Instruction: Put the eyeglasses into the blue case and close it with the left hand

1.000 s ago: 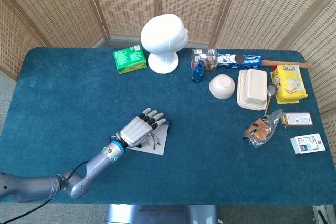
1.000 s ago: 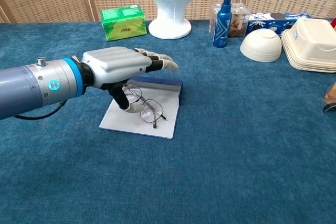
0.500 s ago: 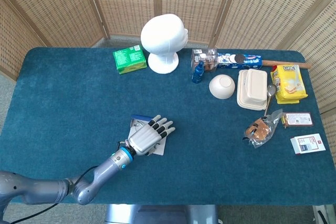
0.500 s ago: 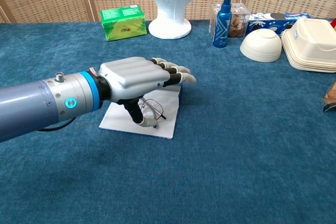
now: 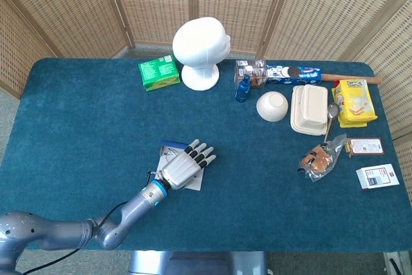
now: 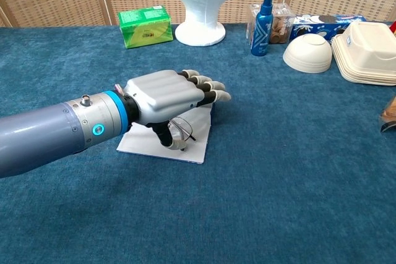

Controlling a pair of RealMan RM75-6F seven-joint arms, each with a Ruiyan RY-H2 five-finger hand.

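Observation:
The blue case [image 6: 143, 143] lies open and flat on the teal table, pale lining up, its blue edge [image 5: 172, 145] showing at the far side. The thin wire eyeglasses [image 6: 183, 129] lie on the lining. My left hand [image 6: 170, 93] hovers palm down right over them, fingers stretched out towards the right and the thumb pointing down beside the frame. In the head view the left hand [image 5: 187, 167] hides most of the glasses and of the case [image 5: 194, 184]. I cannot tell whether the thumb touches the glasses. The right hand shows in neither view.
At the back stand a white mannequin head [image 5: 201, 46], a green box [image 5: 158, 72] and a blue bottle [image 5: 243, 88]. To the right are a white bowl [image 5: 271, 105], a foam container [image 5: 309, 109], a yellow snack pack [image 5: 353, 102] and small packets [image 5: 376, 176].
My left hand has moved right and back towards me across the open case and dropped lower, so it now covers the glasses that showed beside it a second ago.

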